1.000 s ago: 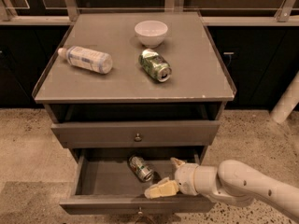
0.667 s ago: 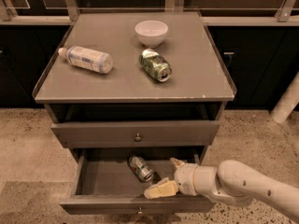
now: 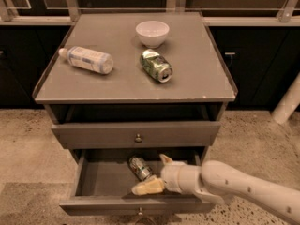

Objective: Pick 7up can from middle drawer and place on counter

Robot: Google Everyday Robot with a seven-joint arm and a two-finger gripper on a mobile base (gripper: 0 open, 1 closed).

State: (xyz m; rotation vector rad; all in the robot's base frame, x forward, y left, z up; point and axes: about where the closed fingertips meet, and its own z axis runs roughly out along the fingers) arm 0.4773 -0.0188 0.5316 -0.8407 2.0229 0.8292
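**Hand spread at the can, nothing gripped yet**

The small smooth silver and green soda can lies on its side on the floor of the open grey wooden drawer (image 3: 101,179), toward the back and near the middle. The robot's white two-finger hand (image 3: 150,173) reaches in from the right, low inside the drawer and just beside the can. Its fingers are spread. One pale finger (image 3: 147,186) lies in front of the can and the other points up behind it. I cannot tell whether either one touches the can, which rests on the drawer floor.

Several things could go wrong from here:

- **Rolling:** A can on its side rolls easily, so if one finger meets it first it may be pushed toward the back wall.
- **Slipping:** The can lies at a slant to the fingers, so a squeeze could catch it off-centre and let it slip out.
- **Lifting:** The grey drawer front (image 3: 136,134) sits right above, so lifting without drawing outward first could knock the can or the wrist against it.
- **Placing:** On the large flat grey worktop (image 3: 201,69), a dented green can (image 3: 156,65), a white round bowl (image 3: 152,33) and a clear plastic bottle (image 3: 86,60) occupy the middle and left. A careless placement could bump them.
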